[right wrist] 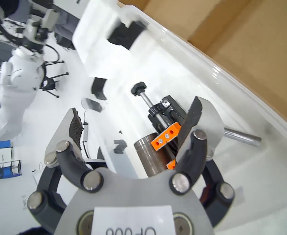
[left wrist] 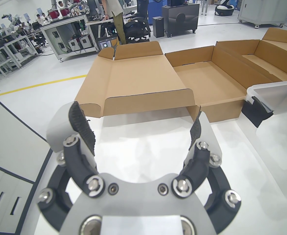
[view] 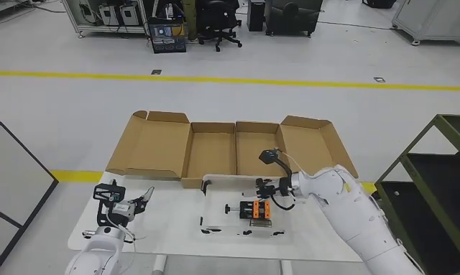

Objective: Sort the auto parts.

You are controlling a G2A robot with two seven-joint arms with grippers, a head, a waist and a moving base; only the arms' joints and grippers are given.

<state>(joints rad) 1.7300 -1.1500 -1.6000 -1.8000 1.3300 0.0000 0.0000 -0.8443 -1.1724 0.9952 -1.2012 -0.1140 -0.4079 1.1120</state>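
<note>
While the right tool [right wrist: 135,113] hangs above the clear bin [view: 208,179], its fingers [right wrist: 75,125] spread and nothing gripped, the picking step is judged to be in hand; the auto parts [view: 260,209] are found bunched together in that bin, on the side nearer this arm: a black-and-orange clamp piece [right wrist: 164,135], a dark cylinder [right wrist: 148,154], a steel rod [right wrist: 243,138] and a knobbed screw [right wrist: 138,89]; one finger is seen just beside the orange block, though contact cannot be told; every part in sight lies in the bin, with the two cardboard boxes [view: 212,151] set side by side behind it, so the sorting is reckoned barely begun; for the next move, one part must be centred between the spread fingers, then gripped firmly and lifted clear of the bin wall; care is wanted, since the parts lie touching and could be dragged together; the left tool [left wrist: 138,113] is held released too, above the white surface [left wrist: 143,135], to one side of the bin and apart from it; beyond the surface, a workshop floor is crossed by a yellow line [view: 215,79], with an office chair [view: 218,20] and a green rack [view: 431,182] noted.
</note>
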